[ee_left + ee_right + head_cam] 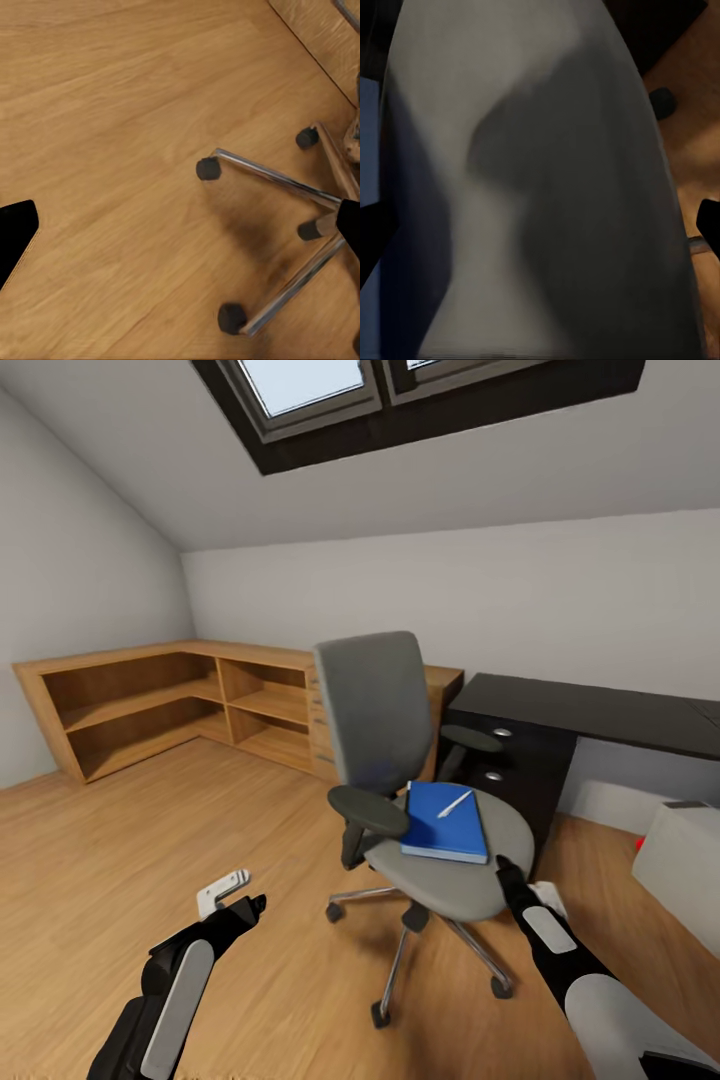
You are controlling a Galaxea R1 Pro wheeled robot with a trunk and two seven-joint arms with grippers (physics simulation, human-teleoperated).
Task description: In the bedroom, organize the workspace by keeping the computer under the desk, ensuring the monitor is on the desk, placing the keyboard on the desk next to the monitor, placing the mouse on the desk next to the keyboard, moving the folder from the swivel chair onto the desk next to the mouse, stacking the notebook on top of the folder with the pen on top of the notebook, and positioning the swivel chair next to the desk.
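Observation:
The grey swivel chair [385, 730] stands mid-floor, its seat turned toward me and its chrome base [277, 180] on the wood floor. On the seat lies the blue folder [440, 830] with the white pen [455, 803] on top; I cannot tell a separate notebook apart from it. The black desk [600, 710] runs along the wall to the right, behind the chair. My right gripper [508, 872] hovers open over the seat's near right edge [547, 187]. My left gripper [245, 908] hangs open above the floor, left of the chair base. Monitor, keyboard and mouse are out of view.
Light wooden shelf cabinets [180, 705] line the far left corner. The desk's black drawer unit [510, 760] stands just behind the chair. A pale grey box [685, 860] sits on the floor at right.

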